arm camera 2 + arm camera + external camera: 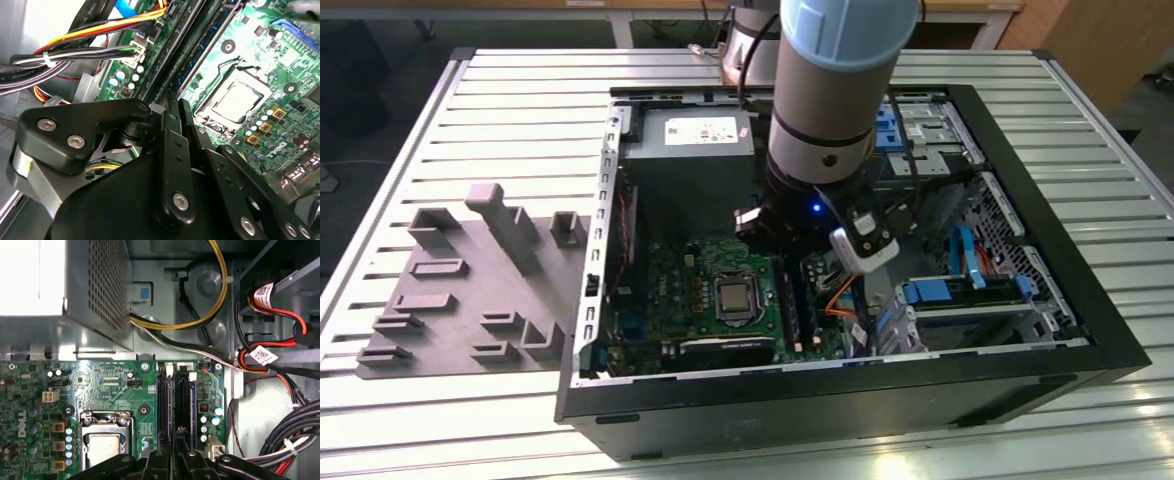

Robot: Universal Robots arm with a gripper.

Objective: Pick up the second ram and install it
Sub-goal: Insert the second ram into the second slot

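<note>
While lowered deep into the open computer case [787, 420], hangs the gripper [175, 436] right over the black memory slots [165, 405], just beside the processor socket [102, 447]. Looks closed: fingers [169, 135] drawn together with no gap to see between them in the second wrist view. Cannot say whether anything thin is pinched there, and probably presses from above more than it carries.

Stands on its edge in one of those slots a dark-blue stick [191, 405], on the side of the slots nearest the processor socket, with the fingertips close beside its one end. Seems to be the second ram, placed upright so because the slot accepts it only that way. Cannot tell if seated fully or if the end latches are locked.

Runs a bundle of coloured cables [260, 367] farther from the processor socket than the slots, apart from the fingers, so no snagging for now.
</note>
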